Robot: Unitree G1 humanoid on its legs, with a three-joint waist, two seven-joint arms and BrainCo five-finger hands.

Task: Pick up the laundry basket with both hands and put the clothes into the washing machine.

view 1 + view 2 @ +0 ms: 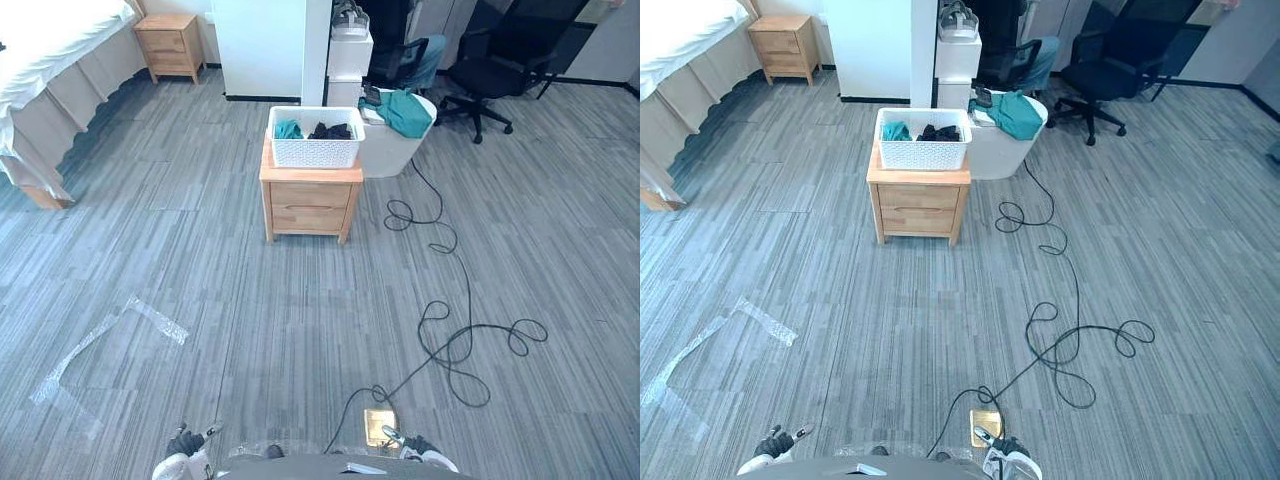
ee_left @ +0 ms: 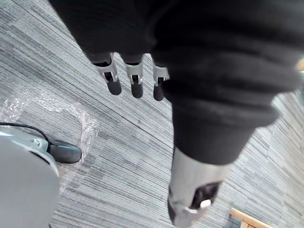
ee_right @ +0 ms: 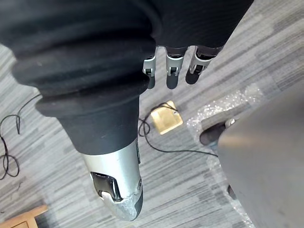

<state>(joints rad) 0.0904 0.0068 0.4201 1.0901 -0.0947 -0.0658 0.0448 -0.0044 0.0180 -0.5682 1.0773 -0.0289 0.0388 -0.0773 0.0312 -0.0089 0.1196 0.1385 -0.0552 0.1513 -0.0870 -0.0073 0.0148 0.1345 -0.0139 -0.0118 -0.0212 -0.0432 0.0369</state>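
1. Grey striped carpet floor (image 1: 250, 320) covers the room. A bed (image 1: 50, 60) stands far ahead of the left hand and out to its side, and black office chairs (image 1: 500, 60) stand far ahead of the right hand.
2. Left hand (image 2: 137, 80) hangs low at the robot's side with its fingers straight and relaxed, pointing at the carpet and holding nothing. Strips of clear tape (image 1: 150, 318) lie on the floor ahead of it.
3. Right hand (image 3: 172, 71) hangs the same way, with its fingers loose and extended and nothing in its grasp. A brass floor plate (image 3: 166, 119) lies just beside it.
4. White laundry basket (image 1: 316, 152) sits well ahead of both hands, roughly between their lines, on top of a wooden nightstand (image 1: 308, 205). Neither hand touches it.
5. Clothes (image 1: 330, 131), teal and dark, lie inside the basket.
6. White tub (image 1: 390, 150) stands just beside the nightstand on the right hand's side, with a teal garment (image 1: 405, 112) draped over its rim.
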